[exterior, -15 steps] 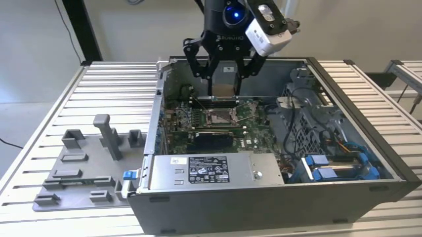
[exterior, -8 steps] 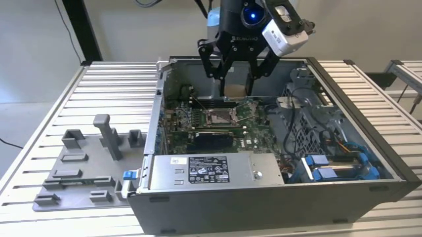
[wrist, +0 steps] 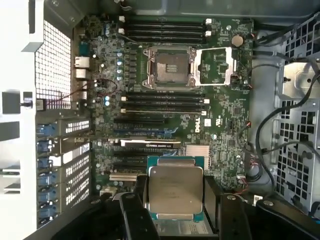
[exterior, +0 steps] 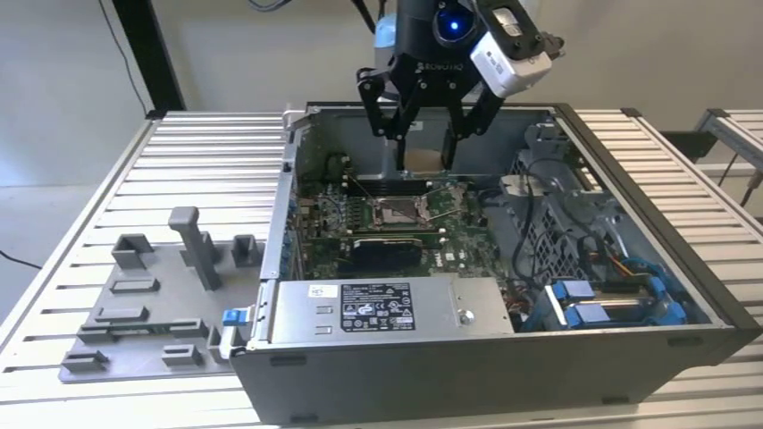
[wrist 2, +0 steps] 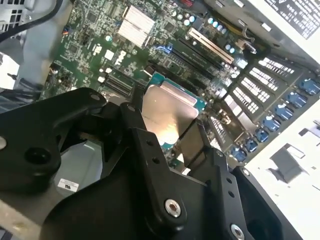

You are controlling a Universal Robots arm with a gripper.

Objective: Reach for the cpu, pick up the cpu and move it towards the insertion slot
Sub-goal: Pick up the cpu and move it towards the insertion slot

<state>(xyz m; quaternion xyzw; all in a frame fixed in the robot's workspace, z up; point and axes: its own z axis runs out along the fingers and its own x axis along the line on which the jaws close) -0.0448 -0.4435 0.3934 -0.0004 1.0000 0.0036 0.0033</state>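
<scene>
One hand (exterior: pixel 424 150) grips the cpu (wrist: pixel 175 196) by its edges, hanging over the open computer case (exterior: pixel 667 295); the insertion slot (wrist: pixel 168 67), lid raised, lies below and apart on the motherboard (wrist: pixel 220 115).

This is a robotics lab or test workshop. An opened computer case (exterior: pixel 501 340) lies on a bench (exterior: pixel 84 223) of ribbed aluminium profiles. At 9 o'clock from it stand grey plastic fixture blocks (exterior: pixel 155 304), before plain white walls (exterior: pixel 60 71).

Grey computer case (exterior: pixel 477 357), fixture blocks (exterior: pixel 155 304)
</scene>
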